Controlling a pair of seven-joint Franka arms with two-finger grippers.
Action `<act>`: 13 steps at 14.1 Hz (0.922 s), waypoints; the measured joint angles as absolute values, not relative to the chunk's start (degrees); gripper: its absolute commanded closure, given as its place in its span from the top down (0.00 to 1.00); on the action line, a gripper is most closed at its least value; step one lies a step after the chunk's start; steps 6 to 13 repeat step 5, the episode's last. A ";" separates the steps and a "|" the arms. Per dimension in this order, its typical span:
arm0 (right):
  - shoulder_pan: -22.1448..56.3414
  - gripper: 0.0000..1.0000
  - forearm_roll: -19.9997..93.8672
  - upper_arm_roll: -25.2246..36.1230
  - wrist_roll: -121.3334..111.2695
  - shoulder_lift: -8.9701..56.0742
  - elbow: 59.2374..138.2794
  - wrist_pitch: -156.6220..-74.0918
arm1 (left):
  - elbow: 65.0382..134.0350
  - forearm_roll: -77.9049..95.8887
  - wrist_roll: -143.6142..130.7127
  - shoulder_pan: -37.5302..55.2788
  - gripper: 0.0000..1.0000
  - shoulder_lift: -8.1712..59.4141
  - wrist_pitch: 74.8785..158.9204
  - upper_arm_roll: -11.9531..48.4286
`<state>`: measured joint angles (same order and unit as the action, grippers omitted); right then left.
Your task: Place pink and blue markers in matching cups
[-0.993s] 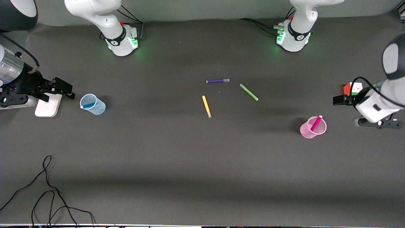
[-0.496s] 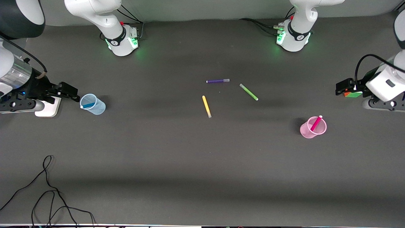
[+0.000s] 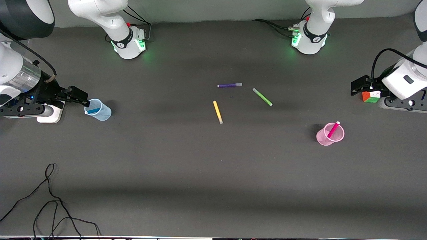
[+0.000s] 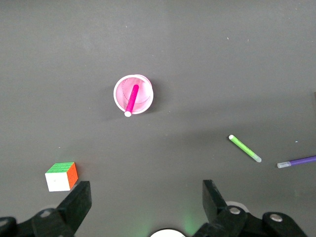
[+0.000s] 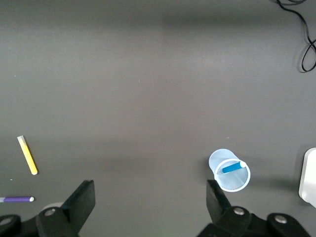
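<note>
pink marker (image 3: 333, 129): already standing slanted in the pink cup (image 3: 325, 138), cap end poking over the rim, so that half looks done to me

blue marker (image 3: 93, 110): lying across the inside of the blue cup (image 3: 101, 114), also sorted

left tool (image 3: 358, 87): spread wide, holding nothing, up over the cube (image 3: 370, 96) at its own end of the counter (image 3: 200, 166); pink cup well apart from it

right tool (image 3: 78, 95): wide open, empty, over the counter just beside the blue cup's rim

leftovers: purple marker (image 3: 229, 85), green marker (image 3: 262, 96) and yellow marker (image 3: 217, 112) lie mid-counter, far from both tools, not part of the job
</note>
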<state>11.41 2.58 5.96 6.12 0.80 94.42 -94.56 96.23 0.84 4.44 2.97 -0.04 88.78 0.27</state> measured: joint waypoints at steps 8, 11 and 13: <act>10.69 1.00 2.58 6.05 6.12 0.81 94.45 -94.46 | 96.17 0.83 4.45 2.45 1.00 -0.05 88.46 0.27; 10.69 1.00 2.58 6.05 6.12 0.81 94.45 -94.46 | 96.17 0.83 4.45 2.45 1.00 -0.05 88.46 0.27; 10.69 1.00 2.58 6.05 6.12 0.81 94.45 -94.46 | 96.17 0.83 4.45 2.45 1.00 -0.05 88.46 0.27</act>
